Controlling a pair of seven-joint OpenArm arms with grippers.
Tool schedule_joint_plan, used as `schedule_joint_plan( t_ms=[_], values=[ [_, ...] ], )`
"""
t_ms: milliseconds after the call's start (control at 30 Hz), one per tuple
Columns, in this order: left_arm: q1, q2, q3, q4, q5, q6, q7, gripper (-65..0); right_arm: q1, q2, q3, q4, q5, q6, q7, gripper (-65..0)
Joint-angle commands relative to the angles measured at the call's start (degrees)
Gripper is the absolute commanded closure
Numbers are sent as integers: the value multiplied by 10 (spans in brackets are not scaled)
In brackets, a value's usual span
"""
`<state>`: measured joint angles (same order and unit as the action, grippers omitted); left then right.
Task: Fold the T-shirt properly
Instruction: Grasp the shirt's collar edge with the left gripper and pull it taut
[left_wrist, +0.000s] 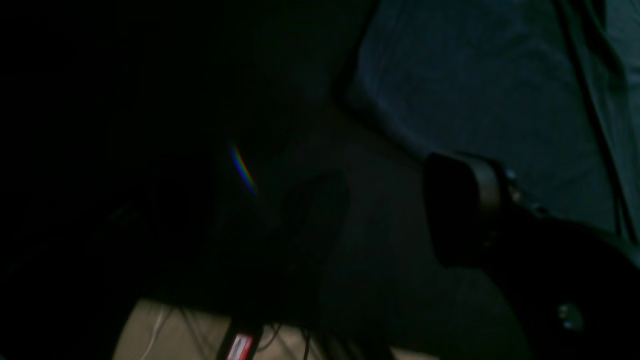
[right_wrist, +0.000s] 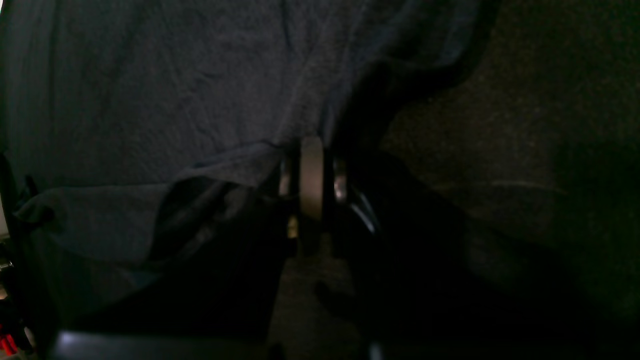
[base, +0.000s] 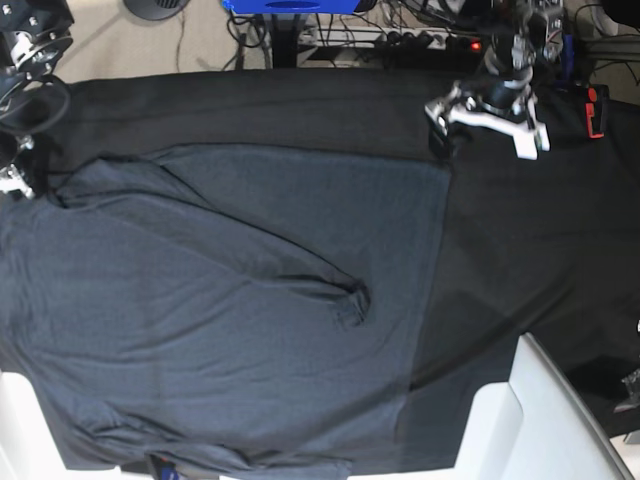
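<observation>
Beside T-shirt (base: 230, 320) hem, bare black cloth (base: 530, 250)

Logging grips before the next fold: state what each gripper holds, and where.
Right gripper is shut on the T-shirt, pinching its edge. Left gripper is open, holding nothing.

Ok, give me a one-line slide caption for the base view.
Charcoal T-shirt spread wrinkled on the black table cloth, left hand open at one corner, right hand at the opposite corner.
</observation>
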<state>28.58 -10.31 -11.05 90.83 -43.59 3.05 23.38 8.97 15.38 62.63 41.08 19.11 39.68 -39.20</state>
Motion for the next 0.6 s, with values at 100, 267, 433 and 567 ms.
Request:
schedule_joint_plan(
  t_ms=[100, 267, 433, 567],
  values=[
    [-37, 16, -1, -29, -5, -4, -9, -551, 7, 12, -2, 5, 3, 3, -1, -2],
    [-79, 29, 4, -70, -5, -4, -8, -512, 7, 12, -2, 5, 3, 3, -1, -2],
    [-111, 45, 4, -121, -5, -4, -8, -471, 7, 14, -2, 5, 3, 3, -1, -2],
    [-129, 45, 30, -136, -5, -4, -8, -421, 7, 14, -2, 5, 3, 3, -1, -2]
  ],
)
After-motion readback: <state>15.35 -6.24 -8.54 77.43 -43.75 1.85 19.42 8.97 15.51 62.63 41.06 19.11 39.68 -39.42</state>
